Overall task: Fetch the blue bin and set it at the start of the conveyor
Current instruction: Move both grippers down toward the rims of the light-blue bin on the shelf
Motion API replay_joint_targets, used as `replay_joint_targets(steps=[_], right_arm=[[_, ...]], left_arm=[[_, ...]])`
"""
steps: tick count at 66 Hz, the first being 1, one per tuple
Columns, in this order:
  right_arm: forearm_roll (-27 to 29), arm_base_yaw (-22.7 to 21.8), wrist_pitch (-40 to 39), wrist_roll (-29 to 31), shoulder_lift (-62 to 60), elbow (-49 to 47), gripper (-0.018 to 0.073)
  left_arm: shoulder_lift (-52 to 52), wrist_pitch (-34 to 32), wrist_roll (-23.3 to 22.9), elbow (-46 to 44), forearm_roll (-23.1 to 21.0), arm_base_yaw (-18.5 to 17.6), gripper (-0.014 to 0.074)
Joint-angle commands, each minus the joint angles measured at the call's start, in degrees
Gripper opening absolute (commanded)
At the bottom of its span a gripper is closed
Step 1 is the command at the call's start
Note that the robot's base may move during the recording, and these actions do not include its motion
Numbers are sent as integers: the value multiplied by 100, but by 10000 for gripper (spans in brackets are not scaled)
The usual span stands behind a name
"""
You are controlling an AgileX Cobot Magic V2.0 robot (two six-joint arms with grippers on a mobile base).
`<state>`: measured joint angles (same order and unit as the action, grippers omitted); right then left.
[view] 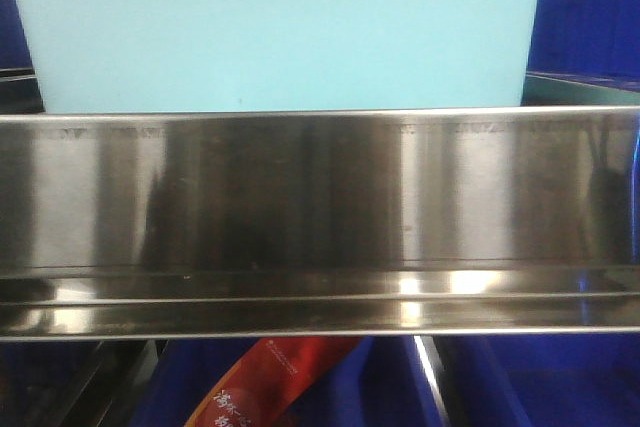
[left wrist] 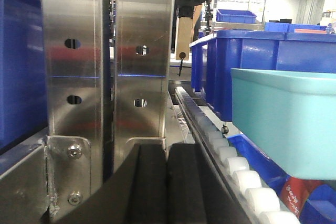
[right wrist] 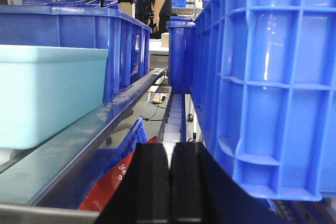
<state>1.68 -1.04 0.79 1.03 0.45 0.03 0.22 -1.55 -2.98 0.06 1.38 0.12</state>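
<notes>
The blue bin (view: 280, 32), a pale aqua plain-walled tub, stands on a steel shelf right behind its shiny front rail (view: 320, 217) in the front view. It also shows at the right of the left wrist view (left wrist: 286, 119) and at the left of the right wrist view (right wrist: 50, 95). My left gripper (left wrist: 167, 153) is shut and empty, left of the bin beside a steel upright. My right gripper (right wrist: 169, 153) is shut and empty, right of the bin next to a dark blue crate. The conveyor start is out of view.
Dark blue ribbed crates (right wrist: 268, 82) stand beside and behind the bin (left wrist: 247, 61). A perforated steel upright (left wrist: 107, 56) is close to my left gripper. White shelf rollers (left wrist: 239, 169) run below. A red packet (view: 270, 387) lies in a lower blue crate.
</notes>
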Motion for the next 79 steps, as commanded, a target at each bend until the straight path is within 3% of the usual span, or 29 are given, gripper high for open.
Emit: replay_joint_targets(steps=[1, 42, 52, 57, 65, 79], right_arm=[[-14, 5, -120, 19, -45, -3, -162], [-39, 3, -143, 60, -45, -3, -162], [-39, 18, -853, -28, -45, -3, -162], [-39, 18, -361, -103, -45, -383, -162], [-39, 18, 1230, -103, -45, -1357, -162], [-39, 18, 2214, -103, 534, -2642, -162]], left_arm=[[-22, -85, -17, -6, -14, 17, -111], [-22, -93, -17, -6, 94, 17, -111], [-22, 155, -17, -141, 94, 17, -111], [-22, 383, -17, -440, 107, 17, -111], [-22, 1381, -17, -1254, 49, 17, -111], [687, 2832, -17, -2751, -138, 17, -111]])
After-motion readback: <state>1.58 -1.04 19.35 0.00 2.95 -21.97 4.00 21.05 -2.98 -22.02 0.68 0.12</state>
